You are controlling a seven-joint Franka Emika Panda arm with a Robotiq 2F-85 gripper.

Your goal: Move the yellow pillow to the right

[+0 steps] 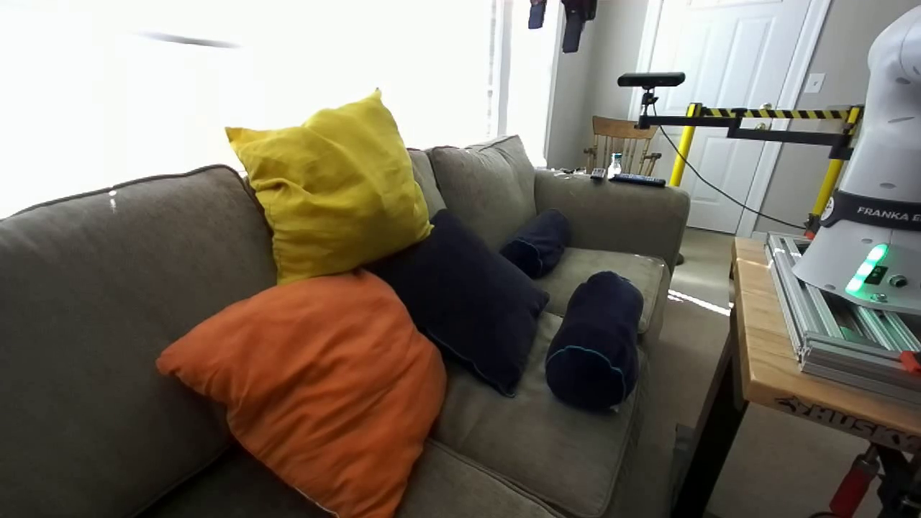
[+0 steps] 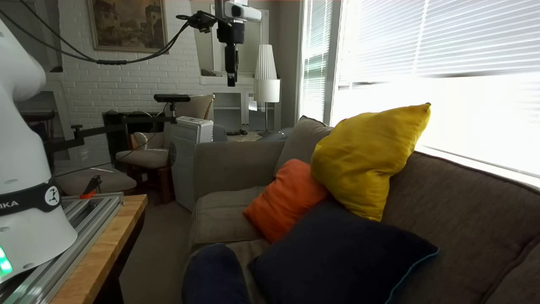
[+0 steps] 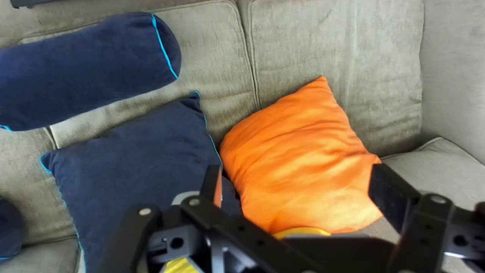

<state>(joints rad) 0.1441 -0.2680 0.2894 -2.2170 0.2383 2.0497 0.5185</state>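
The yellow pillow (image 1: 334, 191) leans high against the back of the sofa (image 1: 93, 309); from it, in an exterior view, the orange pillow (image 1: 316, 388) lies at 6 o'clock and the navy pillow (image 1: 478, 316) between 4 and 5, both seeming to prop it. The gripper (image 2: 232, 80) hangs in the air at 10 o'clock from the yellow pillow in an exterior view, pointing down and well apart from it. In the wrist view the fingers (image 3: 386, 189) stand wide apart with no cloth pinched; the orange pillow shows in the gap beyond them, and only slivers of yellow peep out at 6 and 7 o'clock. I judge the step in hand to be the approach, with grasp and carry not yet done. The next move seems to call for the gripper to travel toward 4 o'clock, over and down to the yellow pillow, fingers spread, then to close on a fold or corner. A top corner looks best, since it stands free of the other pillows, and the cloth should bunch easily. A lift before any sideways carry would spare the orange pillow a drag. Which way is right is not settled here; judged from the arm (image 1: 888, 151) facing the sofa, it would lead over the navy pillow.
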